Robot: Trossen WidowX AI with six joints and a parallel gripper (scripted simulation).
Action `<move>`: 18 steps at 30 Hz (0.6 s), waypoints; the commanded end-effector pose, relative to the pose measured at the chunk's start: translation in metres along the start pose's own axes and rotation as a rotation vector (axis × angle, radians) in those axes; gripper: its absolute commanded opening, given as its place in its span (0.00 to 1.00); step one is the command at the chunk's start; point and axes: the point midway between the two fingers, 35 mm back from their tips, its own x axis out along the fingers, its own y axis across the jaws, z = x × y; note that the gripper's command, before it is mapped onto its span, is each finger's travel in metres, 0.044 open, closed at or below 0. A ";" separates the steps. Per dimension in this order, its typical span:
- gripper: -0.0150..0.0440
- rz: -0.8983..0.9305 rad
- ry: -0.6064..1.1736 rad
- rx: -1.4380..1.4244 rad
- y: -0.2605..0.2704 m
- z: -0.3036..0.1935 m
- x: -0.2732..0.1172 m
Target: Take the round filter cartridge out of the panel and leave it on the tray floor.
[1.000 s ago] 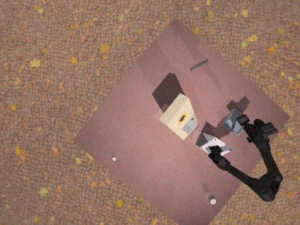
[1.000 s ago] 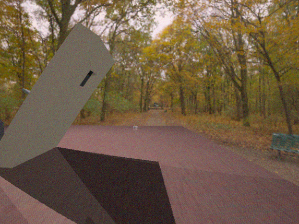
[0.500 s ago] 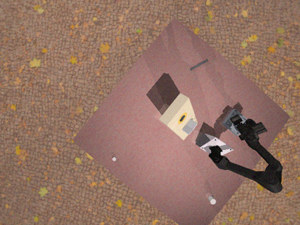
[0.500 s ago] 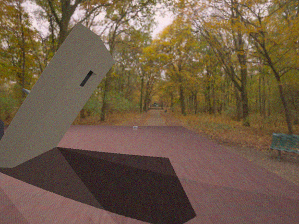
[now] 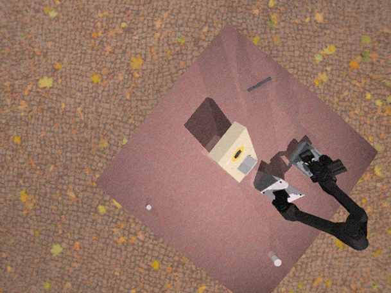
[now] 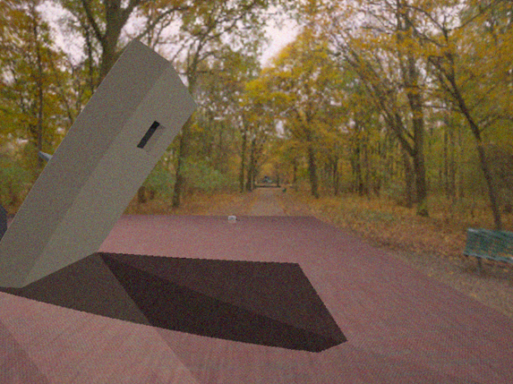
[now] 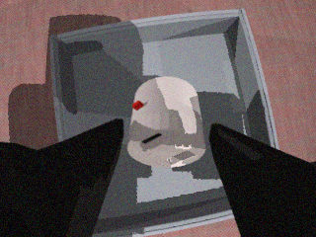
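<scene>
The cartridge (image 7: pixel 160 111), a pale rounded cylinder with a red mark on its side and two narrow slots on its face, shows within the outline of the grey tray (image 5: pixel 297 154) (image 7: pixel 250 79). Whether it rests on the tray floor cannot be told. My gripper (image 5: pixel 308 160) (image 7: pixel 168 128) is open around it, with a visible gap between each black finger and the cartridge in the wrist view. The cream service panel (image 5: pixel 224 161) (image 6: pixel 90 144) has a yellow ring around a dark opening. The exterior view shows only the panel's back and side.
A white and grey block (image 5: pixel 294 189) with dark dots stands by the arm's base, between panel and tray. A grey square plate (image 5: pixel 247 164) is on the panel front. A dark bar (image 5: pixel 259 84) lies beyond; a pale cylinder (image 5: pixel 276 262) and a small white disc (image 5: pixel 149 206) are farther off.
</scene>
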 end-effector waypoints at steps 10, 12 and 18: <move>1.00 0.000 -0.002 0.001 0.000 0.013 -0.016; 1.00 0.001 -0.002 0.000 0.000 0.027 -0.042; 1.00 0.001 -0.001 0.000 0.000 0.035 -0.062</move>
